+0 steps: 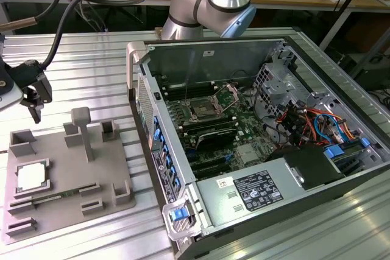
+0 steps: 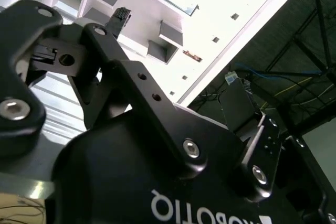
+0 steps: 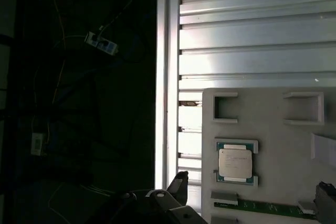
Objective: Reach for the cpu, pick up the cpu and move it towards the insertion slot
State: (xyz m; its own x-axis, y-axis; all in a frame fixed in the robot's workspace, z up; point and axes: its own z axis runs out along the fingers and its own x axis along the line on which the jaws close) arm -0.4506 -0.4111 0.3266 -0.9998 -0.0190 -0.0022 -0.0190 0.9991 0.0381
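Nearest my wrist camera, the black tool (image 1: 35,98) hangs with fingers (image 3: 180,182) spread apart above the grey plastic tray (image 1: 67,168), where the silvery square cpu (image 3: 235,164) lies ungrasped, so I judge we're mid-reach, needing careful centring over its edges.

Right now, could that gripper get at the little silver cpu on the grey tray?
Probably yes. The gripper hangs open close to the grey tray, and the cpu lies flat in its pocket with nothing on it. The tray's posts stand off to one side, so the way looks free.
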